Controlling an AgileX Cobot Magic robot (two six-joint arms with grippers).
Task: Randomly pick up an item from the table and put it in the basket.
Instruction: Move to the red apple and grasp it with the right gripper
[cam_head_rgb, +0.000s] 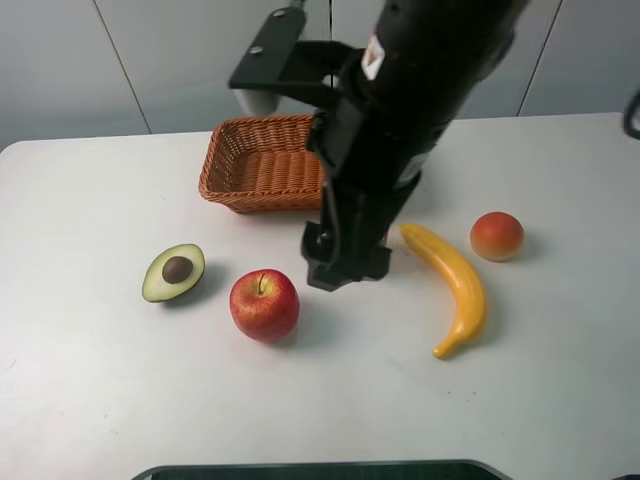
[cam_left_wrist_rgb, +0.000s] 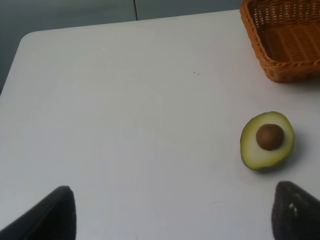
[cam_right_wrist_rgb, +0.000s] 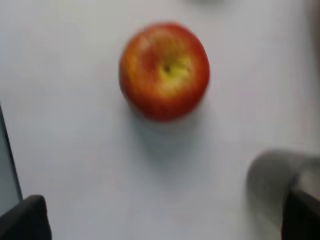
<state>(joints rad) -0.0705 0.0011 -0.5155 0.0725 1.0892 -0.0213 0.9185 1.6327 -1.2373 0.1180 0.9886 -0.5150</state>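
The red apple (cam_head_rgb: 264, 305) with yellowish streaks sits on the white table (cam_head_rgb: 90, 380), front of centre. My right gripper (cam_head_rgb: 345, 265) reaches across the middle and hangs just right of and behind the apple. In the right wrist view the apple (cam_right_wrist_rgb: 164, 70) lies ahead of the open, empty right gripper (cam_right_wrist_rgb: 165, 222), apart from it. The wicker basket (cam_head_rgb: 265, 160) stands behind, and its corner shows in the left wrist view (cam_left_wrist_rgb: 285, 40). My left gripper (cam_left_wrist_rgb: 175, 220) is open and empty over bare table.
A halved avocado (cam_head_rgb: 173, 272) lies left of the apple and also shows in the left wrist view (cam_left_wrist_rgb: 267, 140). A yellow banana (cam_head_rgb: 455, 285) and a small orange-red fruit (cam_head_rgb: 497, 236) lie to the right. A pale cup-like object (cam_head_rgb: 258, 100) stands to the right of the basket.
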